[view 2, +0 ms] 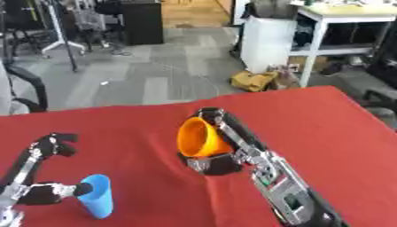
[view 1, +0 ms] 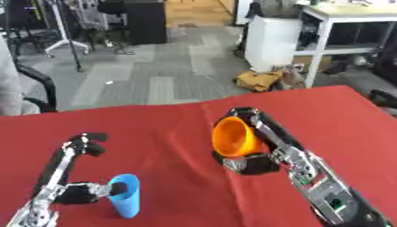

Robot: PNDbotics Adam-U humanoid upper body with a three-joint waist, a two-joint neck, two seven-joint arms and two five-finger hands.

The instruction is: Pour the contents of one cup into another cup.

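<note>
Reference landmark: the blue cup (view 1: 125, 195).

1. Your right hand (view 1: 256, 153) was curled round the orange cup (view 1: 235, 138), fingers over its far side and thumb along its near side. The orange cup lay tipped, its long axis roughly level and its open mouth facing the blue cup's side of the red table (view 1: 170, 128). It sat to the right of the blue cup and farther from you, well apart from it.

2. The blue cup stood upright on the table, mouth up, close to your near edge. Your left hand (view 1: 77, 193) was just beside it on its left. The thumb reached toward the rim, and the fingers stretched forward, away from you. You could not tell from either view whether the thumb touched the rim. The fingers were spread and held nothing.

3. Governing relation: the receiving mouth lay left of and nearer than the orange cup's lip. By this reading, the pour required the right arm to carry the orange cup leftward and toward you until its lip stood over the blue cup. The right hand alone held the source.

4. What the orange cup contained could not be seen.

5. Neither cup showed a readable brand, label or writing.
</note>
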